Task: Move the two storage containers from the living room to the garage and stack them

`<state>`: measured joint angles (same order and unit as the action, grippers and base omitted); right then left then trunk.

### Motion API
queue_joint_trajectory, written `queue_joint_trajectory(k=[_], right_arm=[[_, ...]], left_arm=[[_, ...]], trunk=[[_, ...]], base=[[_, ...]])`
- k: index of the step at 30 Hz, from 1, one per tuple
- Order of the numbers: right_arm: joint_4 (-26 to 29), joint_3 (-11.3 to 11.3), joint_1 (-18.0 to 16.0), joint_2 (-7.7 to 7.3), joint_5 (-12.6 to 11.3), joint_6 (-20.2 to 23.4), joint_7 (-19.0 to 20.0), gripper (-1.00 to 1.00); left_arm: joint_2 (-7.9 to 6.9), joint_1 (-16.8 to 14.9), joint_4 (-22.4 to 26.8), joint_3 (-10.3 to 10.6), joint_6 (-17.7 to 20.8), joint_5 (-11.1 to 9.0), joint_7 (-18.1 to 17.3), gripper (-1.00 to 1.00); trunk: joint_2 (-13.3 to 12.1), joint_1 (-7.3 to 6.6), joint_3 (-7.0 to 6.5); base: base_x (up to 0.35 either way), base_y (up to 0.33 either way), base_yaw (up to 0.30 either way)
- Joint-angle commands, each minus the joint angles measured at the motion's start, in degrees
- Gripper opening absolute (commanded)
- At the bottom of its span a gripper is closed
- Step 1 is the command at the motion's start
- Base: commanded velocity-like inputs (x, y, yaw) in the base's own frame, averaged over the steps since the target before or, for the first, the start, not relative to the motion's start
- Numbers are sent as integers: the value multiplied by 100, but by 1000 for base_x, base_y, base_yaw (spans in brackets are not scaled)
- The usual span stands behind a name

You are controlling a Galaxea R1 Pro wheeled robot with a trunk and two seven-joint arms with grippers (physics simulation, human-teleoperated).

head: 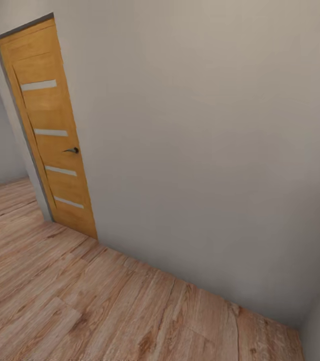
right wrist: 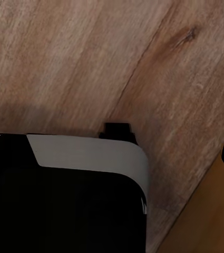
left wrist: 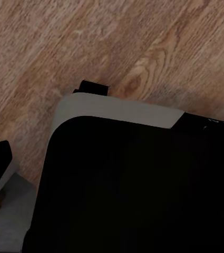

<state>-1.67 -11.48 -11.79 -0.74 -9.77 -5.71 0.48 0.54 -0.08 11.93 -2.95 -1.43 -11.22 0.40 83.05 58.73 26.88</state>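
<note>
White wall [head: 205, 150] — plank floor [head: 80, 301] | orange-wood door [head: 49, 130] (glass slits)

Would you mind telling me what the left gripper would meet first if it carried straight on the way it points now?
Probably the robot's own black-and-grey base, which lies ahead, with the wood plank floor beyond; depth is unclear.

The orange-wood door [head: 47, 130] is closed, so what's past it is anyone's guess. In both wrist views a big black body with a grey rim [left wrist: 117, 110] blocks part of the wood plank floor [left wrist: 64, 42], and an orange patch [right wrist: 206, 221] gets chopped by the frame corner, can't tell what it is.
</note>
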Motion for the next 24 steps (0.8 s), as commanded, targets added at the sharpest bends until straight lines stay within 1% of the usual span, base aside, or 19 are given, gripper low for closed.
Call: queue_joint_trajectory(k=[1,8,11,24], right_arm=[[-18,-49,-7,1,-58,-37,5,100],[-18,-51,-7,-7,-62,-38,5,100],[-18,-53,-7,-14,-66,-26,8,100],[-18,-56,-7,-24,-69,0,14,100]], left_arm=[[8,-1,2,-19,-12,-11,4,100],[5,-1,2,7,-8,-3,-15,100],[0,-1,2,-13,-7,-28,-19,100],[-15,-1,-5,-29,-7,-46,-22,100]], trunk=[[3,0,5],[3,0,5],[3,0,5],[3,0,5]], base=[[0,0,298],[0,0,297],[0,0,205],[2,0,14]])
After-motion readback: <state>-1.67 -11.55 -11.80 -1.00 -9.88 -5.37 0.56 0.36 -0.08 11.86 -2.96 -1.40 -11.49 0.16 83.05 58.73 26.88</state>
